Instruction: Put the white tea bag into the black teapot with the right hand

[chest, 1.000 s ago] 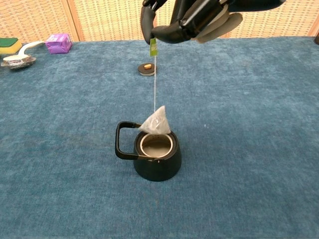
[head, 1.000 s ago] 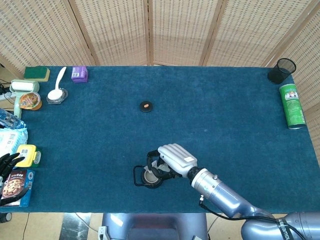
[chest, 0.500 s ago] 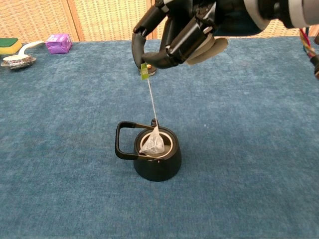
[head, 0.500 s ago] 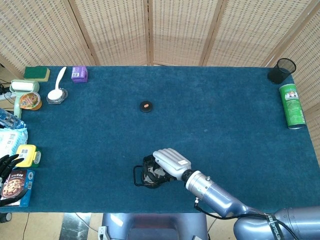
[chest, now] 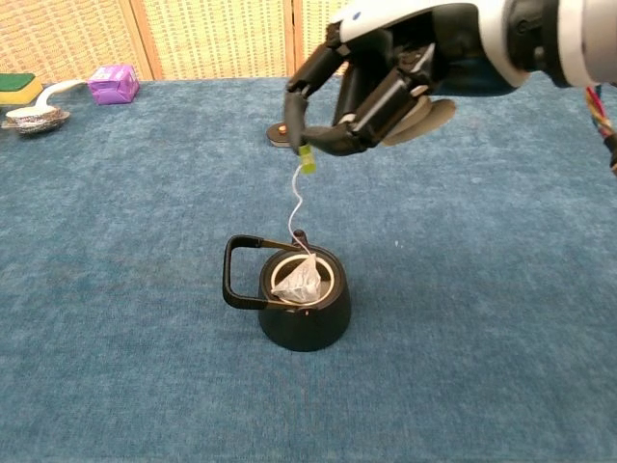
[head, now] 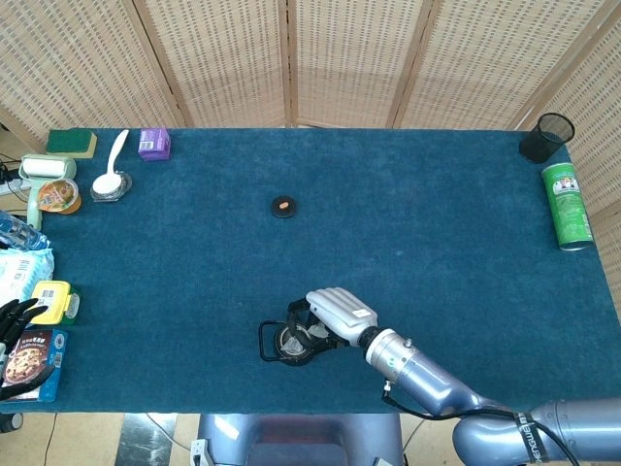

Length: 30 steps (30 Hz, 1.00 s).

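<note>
Since the earlier frames the tea bag (chest: 298, 280) has been lowered from above the rim into the mouth of the teapot (chest: 303, 314), and its string, which was stretched straight, is now seen slack and curved. The right hand (chest: 371, 89) has been brought lower and a little to the right.

Nearest to the robot, the black teapot is placed on the blue desk (chest: 501, 289), with its handle (chest: 238, 273) turned to the left. The white bag is rested in the opening, leaning on the inner rim, and its top corner is seen about level with the rim. The string is led up to a small green tag (chest: 307, 160), which is pinched between the fingertips of the right hand, held above the pot and slightly to its right. In the head view the hand (head: 335, 313) is seen partly over the pot (head: 288, 342).

Further away, a small round black lid (head: 283, 207) is laid in the middle of the desk. At the left edge the left hand (head: 19, 317) is seen near some snack packets (head: 31, 359), open, with its fingers spread. At the far left a spoon (head: 112, 165), a purple box (head: 153, 144) and a sponge (head: 72, 142) are placed; at the far right a green can (head: 567, 205) is laid on its side beside a black mesh cup (head: 547, 137).
</note>
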{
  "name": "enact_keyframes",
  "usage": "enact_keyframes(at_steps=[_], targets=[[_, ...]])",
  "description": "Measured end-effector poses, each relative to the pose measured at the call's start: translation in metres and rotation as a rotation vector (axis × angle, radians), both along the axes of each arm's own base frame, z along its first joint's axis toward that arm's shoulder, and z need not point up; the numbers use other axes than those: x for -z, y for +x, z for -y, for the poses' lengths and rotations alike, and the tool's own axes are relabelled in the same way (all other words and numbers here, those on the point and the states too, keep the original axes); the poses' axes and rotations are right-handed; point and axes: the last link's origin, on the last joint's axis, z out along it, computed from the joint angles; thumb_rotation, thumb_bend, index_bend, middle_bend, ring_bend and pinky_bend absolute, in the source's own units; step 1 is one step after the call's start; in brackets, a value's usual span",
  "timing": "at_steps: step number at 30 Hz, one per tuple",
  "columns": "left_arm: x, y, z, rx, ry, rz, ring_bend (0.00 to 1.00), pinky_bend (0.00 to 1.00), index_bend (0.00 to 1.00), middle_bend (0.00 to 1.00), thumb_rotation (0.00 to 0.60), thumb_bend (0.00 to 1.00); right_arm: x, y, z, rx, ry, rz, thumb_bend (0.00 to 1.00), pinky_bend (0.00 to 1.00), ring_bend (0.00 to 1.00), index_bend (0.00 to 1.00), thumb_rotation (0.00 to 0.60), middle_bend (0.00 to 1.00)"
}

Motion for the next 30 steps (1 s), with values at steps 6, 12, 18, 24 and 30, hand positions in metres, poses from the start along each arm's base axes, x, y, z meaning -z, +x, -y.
enact_keyframes(at_steps=[6, 12, 18, 24, 30], targets=[[0.000, 0.005, -0.001, 0.005, -0.001, -0.009, 0.00, 0.09, 0.14, 0.10, 0.600, 0.26, -0.006, -0.018, 0.004, 0.031, -0.015, -0.030, 0.56, 1.00, 1.00, 0.61, 0.600, 1.00], [0.003, 0.014, -0.004, 0.020, -0.009, -0.018, 0.00, 0.09, 0.14, 0.10, 0.600, 0.26, -0.008, -0.041, 0.010, 0.074, -0.017, -0.057, 0.56, 1.00, 1.00, 0.61, 0.600, 1.00], [0.005, 0.020, -0.005, 0.022, -0.015, -0.028, 0.00, 0.09, 0.14, 0.10, 0.600, 0.26, -0.003, -0.058, 0.020, 0.100, -0.011, -0.085, 0.55, 1.00, 1.00, 0.60, 0.600, 1.00], [0.006, 0.022, -0.006, 0.014, -0.019, -0.037, 0.00, 0.09, 0.14, 0.10, 0.600, 0.26, 0.004, -0.069, 0.029, 0.120, 0.001, -0.100, 0.55, 1.00, 1.00, 0.60, 0.600, 1.00], [0.008, 0.023, -0.008, 0.013, -0.025, -0.042, 0.00, 0.09, 0.14, 0.10, 0.600, 0.26, 0.009, -0.079, 0.037, 0.139, 0.010, -0.124, 0.55, 1.00, 1.00, 0.56, 0.600, 1.00]])
